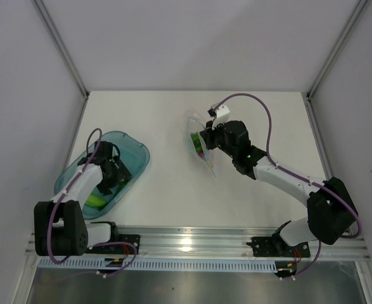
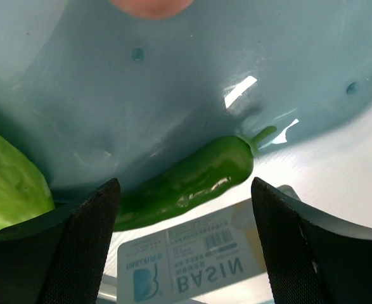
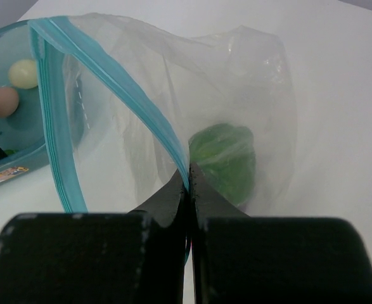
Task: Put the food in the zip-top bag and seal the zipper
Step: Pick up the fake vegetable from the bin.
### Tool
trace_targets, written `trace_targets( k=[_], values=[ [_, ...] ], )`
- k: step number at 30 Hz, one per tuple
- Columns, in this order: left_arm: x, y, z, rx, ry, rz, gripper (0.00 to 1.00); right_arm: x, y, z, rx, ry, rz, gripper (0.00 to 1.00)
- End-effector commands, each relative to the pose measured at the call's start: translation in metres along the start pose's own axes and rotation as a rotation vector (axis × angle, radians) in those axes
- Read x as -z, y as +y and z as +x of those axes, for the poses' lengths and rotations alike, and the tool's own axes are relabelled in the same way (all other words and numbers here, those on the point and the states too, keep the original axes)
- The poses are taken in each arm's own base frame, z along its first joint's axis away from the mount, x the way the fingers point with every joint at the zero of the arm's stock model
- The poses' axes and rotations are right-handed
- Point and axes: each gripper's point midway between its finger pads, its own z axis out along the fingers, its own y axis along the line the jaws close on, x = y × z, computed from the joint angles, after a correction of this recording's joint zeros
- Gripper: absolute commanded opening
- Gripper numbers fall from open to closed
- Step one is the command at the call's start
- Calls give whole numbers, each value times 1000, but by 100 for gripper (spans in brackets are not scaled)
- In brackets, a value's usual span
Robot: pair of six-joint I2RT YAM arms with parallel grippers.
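Observation:
The clear zip-top bag (image 1: 201,144) sits mid-table, its mouth held open. My right gripper (image 1: 206,140) is shut on the bag's teal-blue zipper strip (image 3: 141,104). A green food piece (image 3: 227,158) lies inside the bag. My left gripper (image 1: 113,179) is open, low inside the blue tray (image 1: 132,147), its fingers either side of a green chili pepper (image 2: 186,180) that lies just ahead of them. A light green leafy piece (image 2: 11,180) lies to the pepper's left. More green food (image 1: 98,200) shows in the tray. A pink piece (image 2: 151,5) lies at the tray's far side.
A white label reading BASIN (image 2: 192,263) is stuck on the tray's side wall between the left fingers. In the right wrist view the tray (image 3: 21,136) holds a pale yellow ball (image 3: 23,73) and a pinkish egg shape (image 3: 0,101). White walls enclose the table.

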Motion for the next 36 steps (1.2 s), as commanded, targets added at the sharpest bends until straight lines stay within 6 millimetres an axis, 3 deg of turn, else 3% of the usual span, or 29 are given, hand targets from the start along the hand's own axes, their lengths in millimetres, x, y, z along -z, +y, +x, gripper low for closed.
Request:
trace_targets(
  k=[1, 10, 14, 25, 29, 36],
  values=[
    [-8, -8, -3, -4, -2, 17, 85, 5, 4, -28, -15, -92, -20, 0],
    [-24, -10, 8, 4, 61, 3, 81, 4, 8, -26, -15, -86, -46, 0],
    [-25, -7, 6, 4, 50, -20, 66, 4, 8, -26, -15, -88, -46, 0],
    [-13, -5, -8, -2, -3, -37, 39, 1, 10, -24, -18, -83, -56, 0],
    [-4, -2, -14, 7, -31, -49, 25, 0, 11, -25, -22, -84, -61, 0],
    [15, 2, -27, 18, -96, -68, 13, -3, 12, -22, -24, -78, -68, 0]
  ],
)
